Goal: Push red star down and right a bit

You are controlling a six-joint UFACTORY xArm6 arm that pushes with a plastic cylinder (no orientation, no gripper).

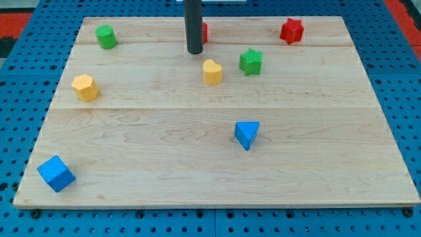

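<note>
The red star [291, 31] lies near the board's top right. My tip [195, 51] is well to its left, at the top middle of the board. The rod hides most of another red block [204, 31], whose shape I cannot make out. A yellow heart-like block [212, 72] sits just below and right of my tip. A green star [250, 61] lies between that yellow block and the red star, lower than the red star.
A green cylinder [105, 36] is at top left. A yellow hexagon [85, 87] is at the left. A blue triangle [247, 134] is right of centre. A blue cube [56, 173] is at bottom left. The wooden board [197, 191] rests on a blue pegboard.
</note>
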